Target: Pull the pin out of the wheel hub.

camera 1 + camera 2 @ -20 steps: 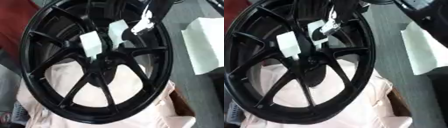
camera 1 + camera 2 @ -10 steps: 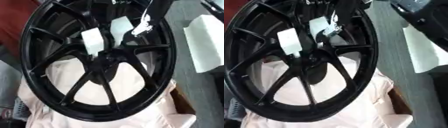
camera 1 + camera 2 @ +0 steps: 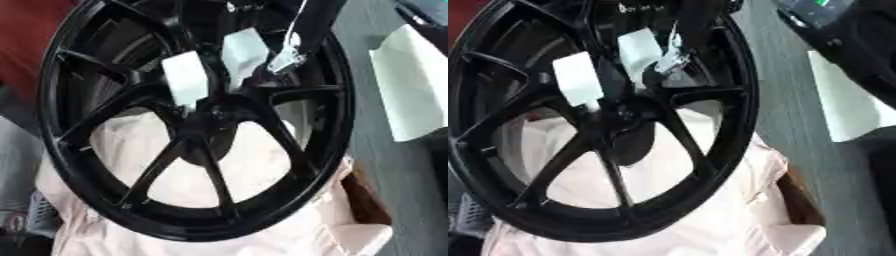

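Left eye view: a black wheel [image 3: 201,150] lies tilted on a pale pink cloth [image 3: 219,175] over a cardboard box [image 3: 367,200]. Two white gripper fingertips are beside the hub [image 3: 206,125]. A small silver metal part sits on a dark arm [image 3: 315,20]. Whether its hand is spread or pinching cannot be told. White paper [image 3: 411,85] lies right.

surface: grey floor [image 3: 398,170] | on it: white sheet [image 3: 409,90]; cloth-draped cardboard box [image 3: 366,200] under black wheel [image 3: 197,120]
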`<move>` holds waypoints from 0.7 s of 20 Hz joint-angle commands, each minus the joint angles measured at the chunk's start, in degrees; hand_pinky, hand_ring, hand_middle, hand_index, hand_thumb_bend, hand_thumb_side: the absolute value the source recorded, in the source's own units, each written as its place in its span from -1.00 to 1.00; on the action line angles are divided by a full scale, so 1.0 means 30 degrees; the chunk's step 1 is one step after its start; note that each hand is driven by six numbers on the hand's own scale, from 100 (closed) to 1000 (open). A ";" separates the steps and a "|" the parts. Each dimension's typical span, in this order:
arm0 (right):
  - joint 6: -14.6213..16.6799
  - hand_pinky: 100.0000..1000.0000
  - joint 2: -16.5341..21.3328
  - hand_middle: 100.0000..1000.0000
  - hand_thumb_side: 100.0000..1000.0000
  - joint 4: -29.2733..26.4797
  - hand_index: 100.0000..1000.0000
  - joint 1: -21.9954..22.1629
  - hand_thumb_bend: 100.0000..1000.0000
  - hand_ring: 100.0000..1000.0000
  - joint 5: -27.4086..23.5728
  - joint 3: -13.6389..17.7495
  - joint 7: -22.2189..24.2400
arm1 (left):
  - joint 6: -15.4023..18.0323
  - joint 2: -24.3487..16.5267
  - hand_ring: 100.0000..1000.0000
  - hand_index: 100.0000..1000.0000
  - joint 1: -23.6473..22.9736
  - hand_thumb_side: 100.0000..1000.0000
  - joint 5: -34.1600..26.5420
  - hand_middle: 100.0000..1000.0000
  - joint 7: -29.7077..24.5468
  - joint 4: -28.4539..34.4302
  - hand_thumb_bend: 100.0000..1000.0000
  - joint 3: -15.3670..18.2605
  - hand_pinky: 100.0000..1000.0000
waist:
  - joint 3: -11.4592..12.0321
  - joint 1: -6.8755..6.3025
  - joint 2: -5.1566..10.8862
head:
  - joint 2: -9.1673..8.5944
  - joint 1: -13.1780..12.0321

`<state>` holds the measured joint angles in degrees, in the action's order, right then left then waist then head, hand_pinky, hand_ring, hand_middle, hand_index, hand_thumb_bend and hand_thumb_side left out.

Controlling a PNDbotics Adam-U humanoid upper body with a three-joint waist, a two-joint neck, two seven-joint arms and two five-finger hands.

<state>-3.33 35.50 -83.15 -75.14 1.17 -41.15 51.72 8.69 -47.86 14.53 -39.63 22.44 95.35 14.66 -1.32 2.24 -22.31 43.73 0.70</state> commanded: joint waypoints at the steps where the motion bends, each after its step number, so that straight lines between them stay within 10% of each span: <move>1: 0.0194 0.60 0.0139 0.36 -0.59 0.0202 0.51 -0.0253 -0.27 0.56 0.0196 0.0201 -0.0010 | -0.0070 -0.0408 0.45 0.46 0.0124 0.60 -0.0104 0.35 -0.0007 0.0177 -0.63 0.0088 0.45 | 0.0078 -0.0127 0.0311 | 0.0033 0.0073; 14: -0.0475 0.49 0.0128 -0.10 -0.84 0.0500 0.12 -0.0136 -0.91 0.31 -0.1439 0.0508 -0.1561 | -0.0109 -0.0266 0.45 0.45 0.0056 0.61 -0.0155 0.34 0.0091 0.0098 -0.63 0.0148 0.45 | 0.0021 -0.0138 0.0298 | 0.0093 0.0008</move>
<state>-4.30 34.96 -81.22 -74.57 -1.88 -40.89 47.65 8.36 -47.37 14.53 -39.82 22.57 95.30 14.45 -1.28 2.20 -22.67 43.74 0.70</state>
